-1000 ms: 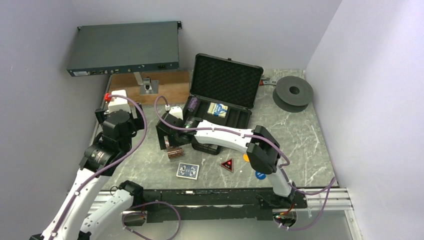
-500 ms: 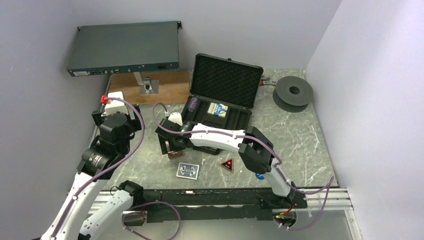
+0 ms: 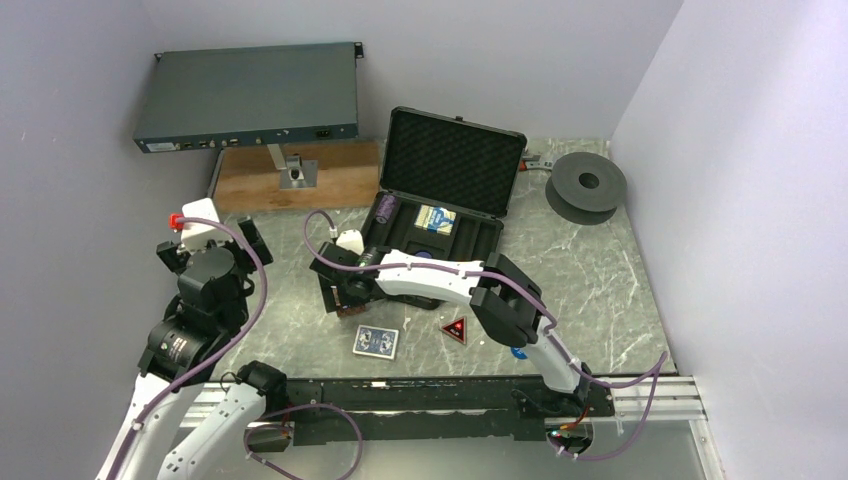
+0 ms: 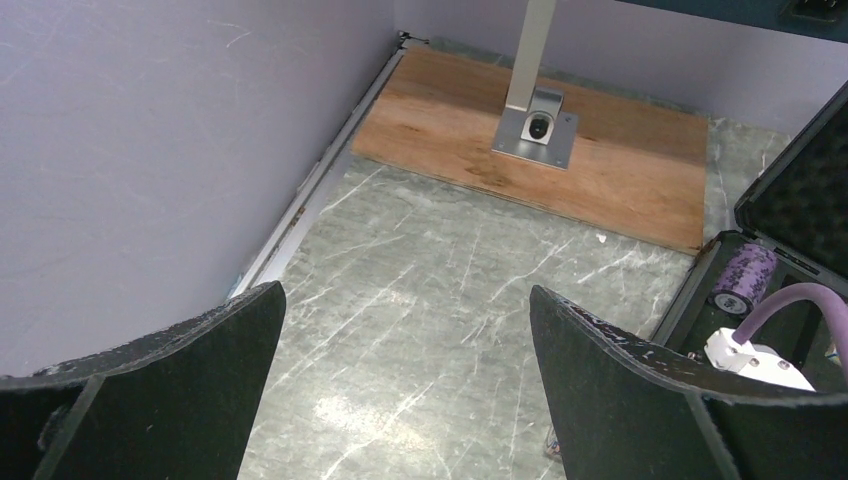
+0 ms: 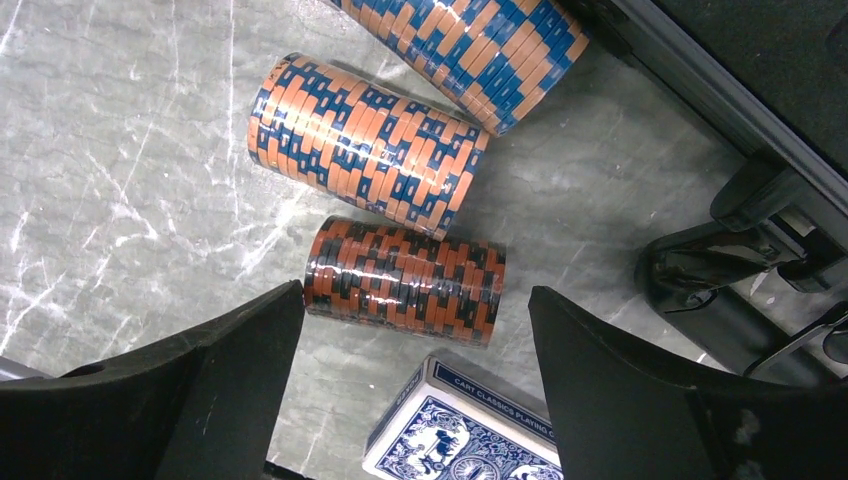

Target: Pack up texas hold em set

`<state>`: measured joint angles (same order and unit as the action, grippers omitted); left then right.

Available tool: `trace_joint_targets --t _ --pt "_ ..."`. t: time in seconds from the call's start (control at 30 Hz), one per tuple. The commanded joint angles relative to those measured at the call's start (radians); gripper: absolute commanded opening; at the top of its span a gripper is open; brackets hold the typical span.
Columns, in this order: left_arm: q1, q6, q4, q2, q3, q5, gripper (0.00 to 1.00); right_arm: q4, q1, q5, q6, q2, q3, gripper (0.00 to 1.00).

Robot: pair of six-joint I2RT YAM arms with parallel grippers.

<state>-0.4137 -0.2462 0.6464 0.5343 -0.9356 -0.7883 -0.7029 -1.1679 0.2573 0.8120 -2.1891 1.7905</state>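
From my screen the desk (image 3: 600,270) reads as grey marbled stone, smooth with a soft sheen. A board (image 4: 600,160) at its back is brown wood, matt, with the grain showing. The small foot plate (image 4: 535,127) on it is brushed metal. The case (image 3: 480,238) is black hard plastic, and its lid is lined with dimpled foam (image 3: 450,165). The dark chip roll (image 5: 405,280) is wrapped in glossy clear film. The orange and blue roll (image 5: 365,145) shows ridged chip edges and an equally glossy shine. The card box (image 5: 455,445) is printed paper card. The right pincer (image 5: 415,292) has matt black, finely grainy fingers (image 5: 640,400), and the left pincer (image 4: 405,292) looks alike.
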Motion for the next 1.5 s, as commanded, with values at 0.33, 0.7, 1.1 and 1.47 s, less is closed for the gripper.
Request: trace_joint_targets --t 0.33,0.7,1.1,1.47 --pt "0.006 -0.009 -0.030 0.007 -0.002 -0.025 0.99 -0.014 -0.021 0.018 0.002 -0.038 0.077 0.87" --pt "0.006 -0.007 -0.031 0.009 -0.001 -0.019 0.99 -0.051 -0.029 0.058 0.004 -0.052 0.097 0.85" --pt "0.006 -0.002 -0.034 0.010 0.001 -0.011 0.99 -0.033 -0.033 0.045 -0.018 -0.047 0.087 0.59" --pt "0.006 0.001 -0.035 0.019 0.002 -0.008 0.98 0.091 -0.033 0.020 -0.139 0.160 -0.050 0.51"
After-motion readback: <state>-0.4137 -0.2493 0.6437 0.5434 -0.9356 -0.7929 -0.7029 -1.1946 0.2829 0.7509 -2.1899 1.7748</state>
